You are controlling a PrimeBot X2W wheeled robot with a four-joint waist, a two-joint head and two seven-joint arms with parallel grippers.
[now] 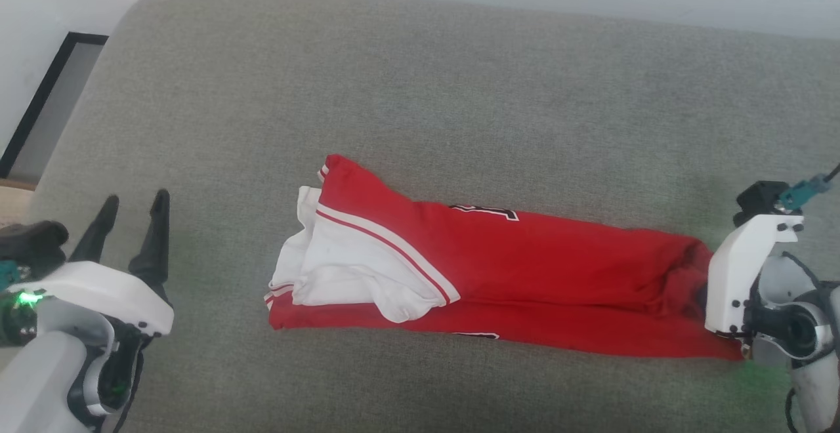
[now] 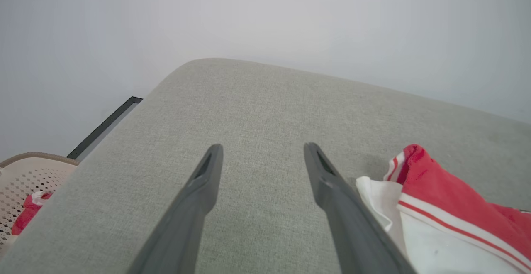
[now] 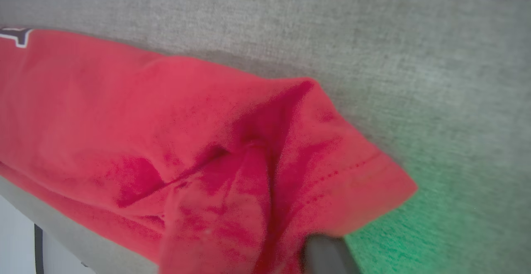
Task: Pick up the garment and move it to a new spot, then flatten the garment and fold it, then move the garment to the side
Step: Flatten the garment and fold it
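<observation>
The garment [image 1: 499,269] lies on the grey cushion [image 1: 420,92], folded into a long narrow strip. In the head view its long axis runs left to right, tilted a little down toward the right. The end with the white panel and striped trim points to our left, and the plain red end points to our right.

The right hand [image 1: 718,318] is the nearer one, sitting right at the strip's red end. In the head view its wrist housing covers the fingers. In the right wrist view one dark finger [image 3: 325,253] shows at the bottom edge, touching the red hem, with cloth bunched in creases over where the other finger would be. That looks like a pinch on the end, and the hand is closed on the cloth, not only resting against it.

The left hand [image 1: 136,198] sits well apart from the white end, out over bare cushion. Its fingers are spread wide, holding nothing and touching nothing. In the left wrist view the white end lies just beyond its right finger [image 2: 332,182].

We judge that the coming move turns on the strip's length. Each hand faces one short end, so the left hand has to travel right along the axis to reach the white end.
</observation>
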